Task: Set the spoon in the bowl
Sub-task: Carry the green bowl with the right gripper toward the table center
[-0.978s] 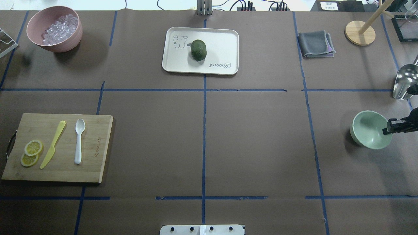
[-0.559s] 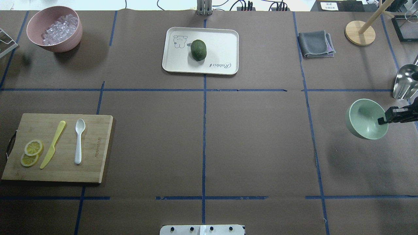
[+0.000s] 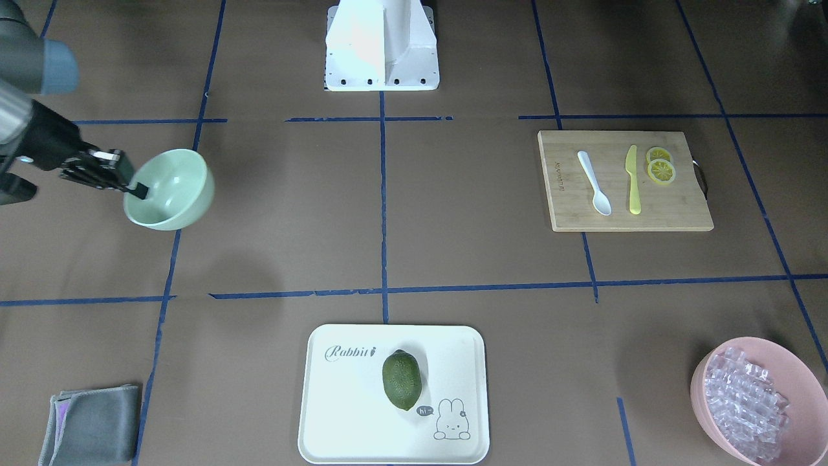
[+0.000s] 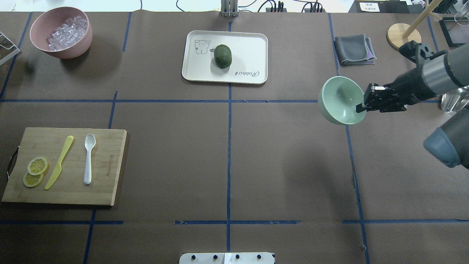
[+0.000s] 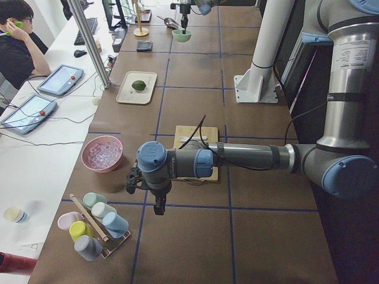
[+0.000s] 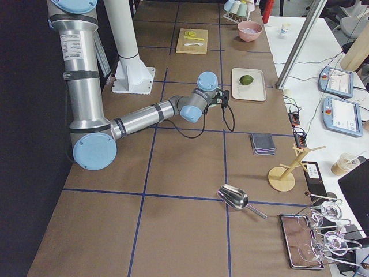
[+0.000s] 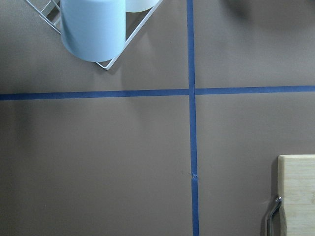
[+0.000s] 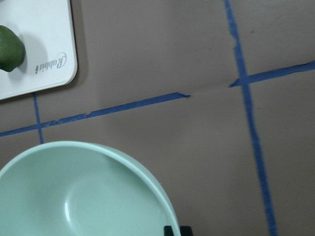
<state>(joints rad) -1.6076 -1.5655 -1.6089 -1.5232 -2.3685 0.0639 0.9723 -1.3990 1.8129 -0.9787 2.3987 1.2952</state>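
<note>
The white spoon point(image 4: 88, 158) lies on the wooden cutting board point(image 4: 106, 183) at the table's left, beside a yellow knife point(image 4: 58, 162); it also shows in the front view point(image 3: 594, 183). My right gripper point(image 4: 361, 107) is shut on the rim of the mint-green bowl point(image 4: 339, 102) and holds it tilted above the table, right of centre. The front view shows the bowl point(image 3: 173, 188) and the right gripper point(image 3: 137, 189) as well. The right wrist view shows the bowl's inside point(image 8: 83, 196). My left gripper point(image 5: 159, 204) shows only in the left side view, off the board's end; I cannot tell its state.
A pink bowl of ice pieces point(image 4: 60, 32) stands back left. A white tray point(image 4: 249, 47) with a green fruit point(image 4: 222, 56) sits back centre. A grey cloth point(image 4: 354, 49), wooden stand point(image 4: 403, 36) and metal scoop point(image 4: 450, 102) are at the right. Lemon slices point(image 4: 35, 171) lie on the board.
My right gripper has lifted the mint-green bowl off the table and carried it left and away from the robot. The spoon and board have not moved.
</note>
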